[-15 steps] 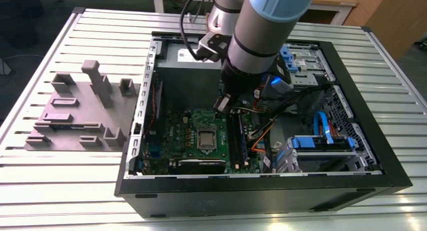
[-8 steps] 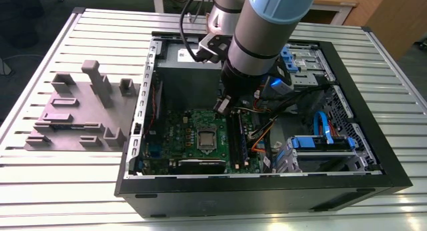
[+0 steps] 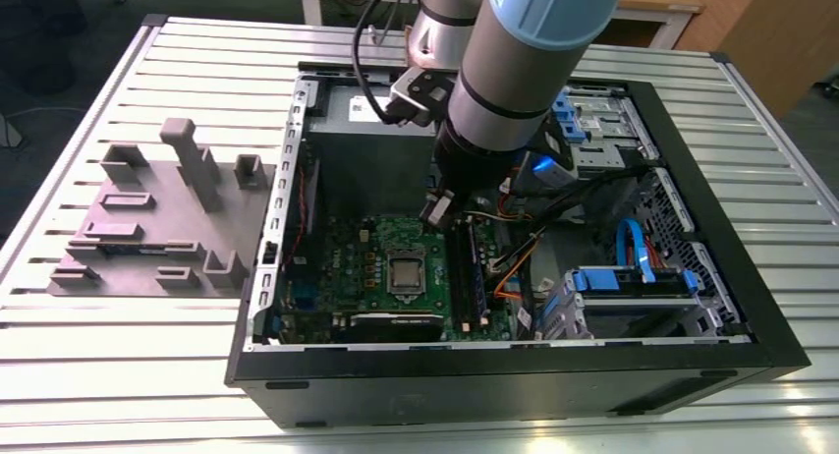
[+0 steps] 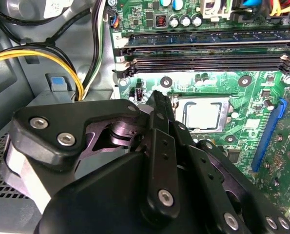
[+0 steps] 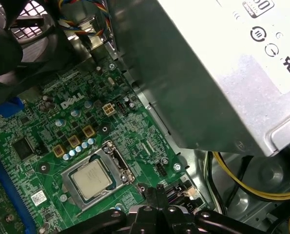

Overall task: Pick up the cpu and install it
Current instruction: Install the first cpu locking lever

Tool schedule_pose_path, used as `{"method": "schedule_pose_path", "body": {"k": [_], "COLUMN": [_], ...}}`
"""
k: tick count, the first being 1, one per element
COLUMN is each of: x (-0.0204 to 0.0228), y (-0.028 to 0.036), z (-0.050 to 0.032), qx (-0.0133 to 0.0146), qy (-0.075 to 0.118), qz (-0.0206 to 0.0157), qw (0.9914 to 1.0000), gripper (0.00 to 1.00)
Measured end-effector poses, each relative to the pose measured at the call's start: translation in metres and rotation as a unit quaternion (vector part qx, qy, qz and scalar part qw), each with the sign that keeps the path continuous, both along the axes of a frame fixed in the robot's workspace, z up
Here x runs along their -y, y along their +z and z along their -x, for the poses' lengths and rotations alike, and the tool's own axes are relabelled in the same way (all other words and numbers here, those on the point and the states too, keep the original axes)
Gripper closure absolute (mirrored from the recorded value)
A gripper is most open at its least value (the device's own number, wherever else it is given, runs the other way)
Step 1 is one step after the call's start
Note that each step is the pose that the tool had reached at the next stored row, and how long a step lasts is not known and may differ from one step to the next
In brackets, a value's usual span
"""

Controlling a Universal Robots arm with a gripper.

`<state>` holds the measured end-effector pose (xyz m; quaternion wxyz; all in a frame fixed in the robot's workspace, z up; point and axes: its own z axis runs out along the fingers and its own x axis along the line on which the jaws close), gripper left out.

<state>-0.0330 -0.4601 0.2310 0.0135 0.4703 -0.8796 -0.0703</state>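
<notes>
The cpu (image 3: 404, 272) lies flat in its socket in the middle of the green motherboard (image 3: 352, 246), inside the open computer case. Both wrist views show its dull silver top, cpu (image 4: 203, 114) and cpu (image 5: 91, 179), framed by the metal socket bracket. My gripper (image 3: 439, 210) hangs above the board, a little toward the exterior view's right of the socket and apart from the cpu. Its black fingers (image 4: 158, 105) are pressed together with nothing between them, and in the first wrist view the gripper (image 5: 157, 189) tips sit beside the socket.
The grey power supply box (image 5: 218, 73) stands close beside the arm. Memory slots (image 4: 208, 53), yellow and black cables (image 4: 47, 56) and a blue drive bay (image 3: 636, 277) crowd the case. A grey fixture block (image 3: 151, 218) sits on the slatted table at the exterior view's left.
</notes>
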Motion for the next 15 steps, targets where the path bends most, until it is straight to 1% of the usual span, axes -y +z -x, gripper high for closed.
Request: {"method": "schedule_pose_path", "body": {"k": [6,15], "x": [0.0010,0.0064], "y": [0.0004,0.0006], "z": [0.0002,0.0003], "qx": [0.0000,0.0000], "qy": [0.000,0.001], "qz": [0.0001,0.0001], "qw": [1.00000,1.00000], "gripper": [0.90,0.90]}}
